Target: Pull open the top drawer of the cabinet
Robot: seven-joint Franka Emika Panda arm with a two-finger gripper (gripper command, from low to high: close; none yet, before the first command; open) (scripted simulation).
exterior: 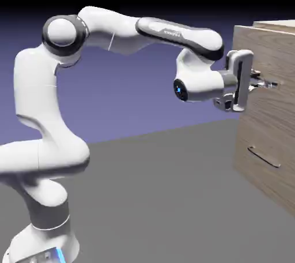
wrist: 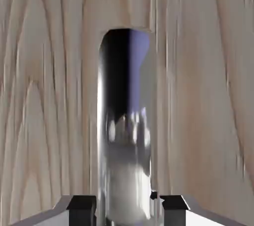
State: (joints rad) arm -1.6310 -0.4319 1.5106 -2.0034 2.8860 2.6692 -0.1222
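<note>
Two black fingertips point(wrist: 82, 205) of the gripper point(exterior: 266, 83), clenched on the handle point(wrist: 124, 121) between them; top drawer point(exterior: 271, 54) of the cabinet point(exterior: 271, 158) directly ahead, apparently still closed. Risk: thin, glossy bar may slip from the pads if the pull runs off-axis, leaving the drawer shut.

The arm point(exterior: 69, 112) is rising from the lower left and reaching right across the table point(exterior: 173, 198) toward the cabinet point(exterior: 271, 141), which is standing at the right edge. The gripper point(exterior: 260, 83) is sitting level against the top drawer point(exterior: 276, 66), its fingers point(wrist: 82, 205) lying on either side of the handle point(wrist: 124, 131). The lower drawer's handle point(exterior: 263, 158) is lying below, well apart from the hand.
</note>
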